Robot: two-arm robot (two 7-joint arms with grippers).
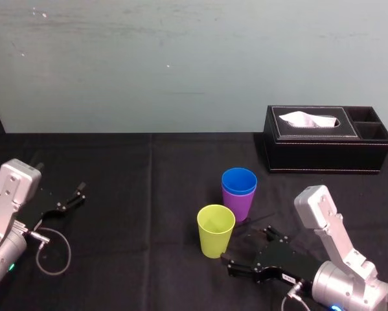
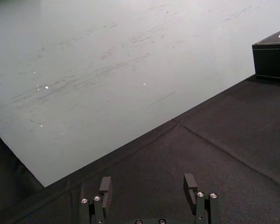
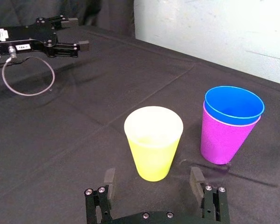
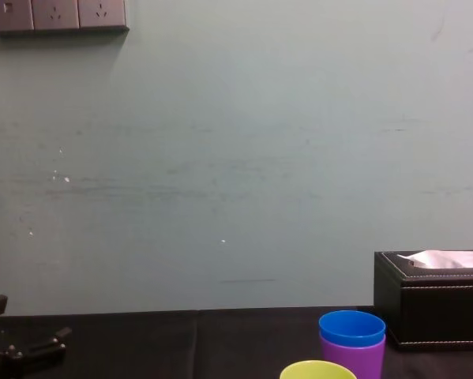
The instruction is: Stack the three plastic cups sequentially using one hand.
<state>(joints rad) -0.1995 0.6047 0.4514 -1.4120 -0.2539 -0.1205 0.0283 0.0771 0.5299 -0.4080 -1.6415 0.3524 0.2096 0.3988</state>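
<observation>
Yellow-green cup (image 1: 216,230) upright, mouth up, beside blue cup (image 1: 239,181) nested in purple cup (image 1: 237,205); right hand (image 1: 247,250) near, spread wide, empty.

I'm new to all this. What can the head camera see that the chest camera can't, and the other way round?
Head view, not chest: the right gripper, open, just short of the yellow-green cup, whose whole side shows. Chest view, not head: wall sockets up high. Both: the blue cup nested in the purple cup, the black tissue box, the yellow-green cup's rim, and the left gripper parked at far left.
</observation>
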